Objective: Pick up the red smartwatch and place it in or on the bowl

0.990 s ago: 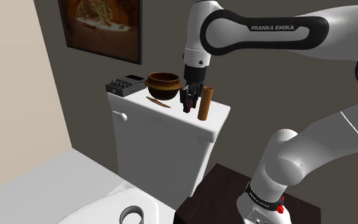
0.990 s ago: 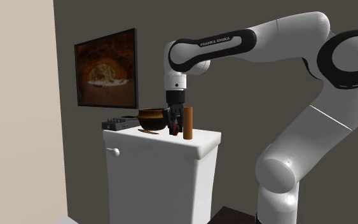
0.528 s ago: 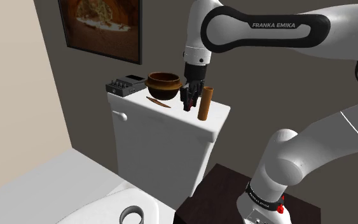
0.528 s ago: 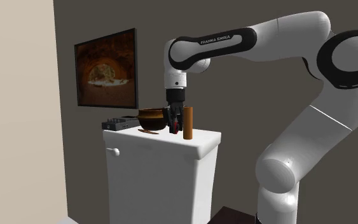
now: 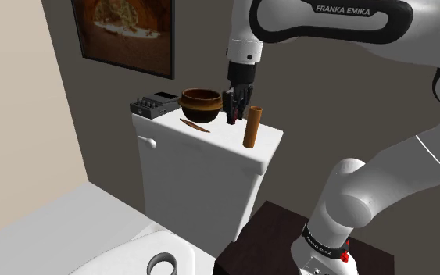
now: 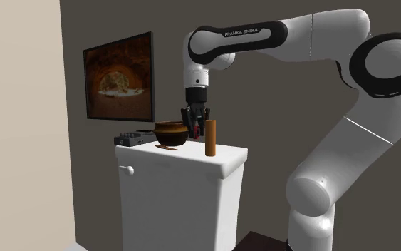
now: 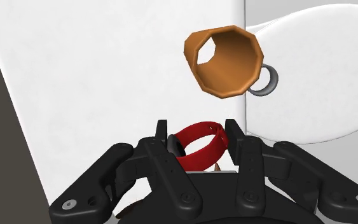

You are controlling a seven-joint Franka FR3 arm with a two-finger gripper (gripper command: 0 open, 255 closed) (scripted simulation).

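In the wrist view our black two-finger claw point(image 7: 197, 137) is closed narrowly on the red smartwatch point(image 7: 199, 147), clasping its looped strap above the white cistern lid point(image 7: 107, 76). The orange-brown open tube point(image 7: 225, 60) stands beyond. We judge the carry is in hand. Next we must shift over the dark brown round bowl point(image 5: 200, 100) and release. The shoulder view places that bowl just beside the claw.

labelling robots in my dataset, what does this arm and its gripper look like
The arm is glossy white with rounded, tubular links and dark joints. A black band on the forearm carries white FRANKA EMIKA lettering. Near the base there is a small red mark. The gripper is all black and angular, with two fingers and small silver screws.
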